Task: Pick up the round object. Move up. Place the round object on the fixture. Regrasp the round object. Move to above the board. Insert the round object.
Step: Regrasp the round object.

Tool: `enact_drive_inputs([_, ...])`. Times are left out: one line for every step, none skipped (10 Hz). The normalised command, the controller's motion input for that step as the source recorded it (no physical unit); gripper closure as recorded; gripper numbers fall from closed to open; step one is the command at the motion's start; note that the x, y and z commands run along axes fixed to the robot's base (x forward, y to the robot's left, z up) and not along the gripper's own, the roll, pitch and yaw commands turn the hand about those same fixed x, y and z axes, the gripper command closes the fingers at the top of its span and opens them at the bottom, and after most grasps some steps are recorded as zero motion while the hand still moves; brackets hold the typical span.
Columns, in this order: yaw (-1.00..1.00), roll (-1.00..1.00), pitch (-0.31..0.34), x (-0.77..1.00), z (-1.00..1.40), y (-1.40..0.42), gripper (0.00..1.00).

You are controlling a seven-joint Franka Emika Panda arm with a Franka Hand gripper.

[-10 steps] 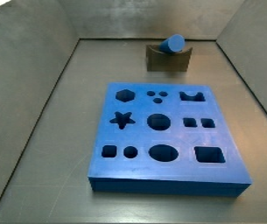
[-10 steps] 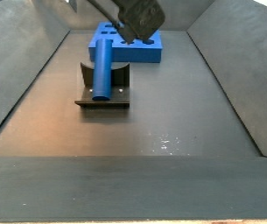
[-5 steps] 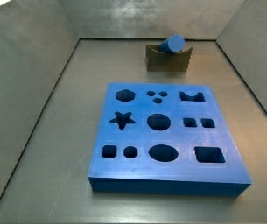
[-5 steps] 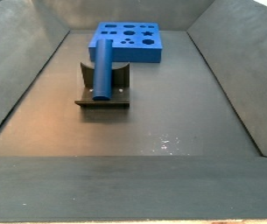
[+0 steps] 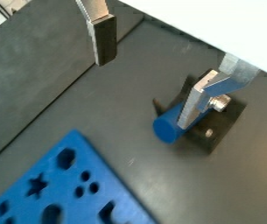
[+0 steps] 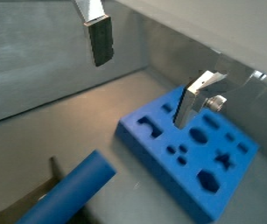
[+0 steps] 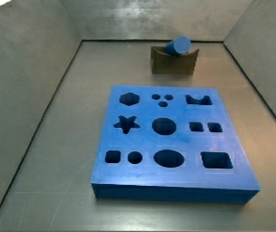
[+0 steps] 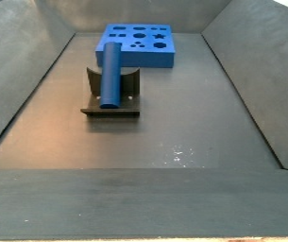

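Peg (image 8: pixel 110 77) lay in the notch of the fixture (image 8: pixel 131 90) in both side views, I saw, its near end jutting past the block toward the camera; in a side view the peg (image 7: pixel 177 44) showed end-on atop the fixture (image 7: pixel 172 61). Right of it and farther back sat the board (image 8: pixel 137 45), flat on the counter (image 8: pixel 172 123), well apart from the fixture. My end effector (image 5: pixel 159 58) was out of both side views. In both wrist views its fingers (image 5: pixel 104 39) stood wide apart with nothing between them, high over the floor. There I saw the peg (image 5: pixel 177 121) on the fixture (image 5: pixel 217 127) below the far finger (image 5: pixel 201 94), and the board (image 5: pixel 66 188) off to one side.
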Motion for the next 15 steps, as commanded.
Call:
enact_drive_inputs([0.02,1.00,-0.001,-0.02,0.00,-0.03,0.00])
enact_drive_inputs([0.02,1.00,-0.004,-0.01,0.00,-0.03,0.00])
enact_drive_inputs([0.02,1.00,-0.007,-0.01,0.01,-0.02,0.00])
enact_drive_inputs([0.03,1.00,-0.009,0.00,0.01,-0.02,0.00])
enact_drive_inputs([0.03,1.00,-0.007,0.00,0.01,-0.02,0.00])
enact_drive_inputs([0.03,1.00,-0.003,0.00,0.01,-0.02,0.00])
enact_drive_inputs([0.03,1.00,0.003,0.01,0.00,-0.02,0.00])
enact_drive_inputs([0.03,1.00,0.011,0.02,-0.01,-0.02,0.00])
enact_drive_inputs([0.03,1.00,0.016,0.03,-0.01,-0.02,0.00])
enact_drive_inputs([0.04,1.00,0.029,0.04,0.00,-0.03,0.00])
enact_drive_inputs([0.04,1.00,0.037,0.05,-0.01,-0.03,0.00])
enact_drive_inputs([0.05,1.00,0.062,0.07,0.00,-0.03,0.00])
enact_drive_inputs([0.05,1.00,0.075,0.08,0.00,-0.04,0.00])
enact_drive_inputs([0.07,1.00,0.104,0.09,-0.01,-0.04,0.00])
enact_drive_inputs([0.08,1.00,0.129,0.10,-0.01,-0.04,0.00])
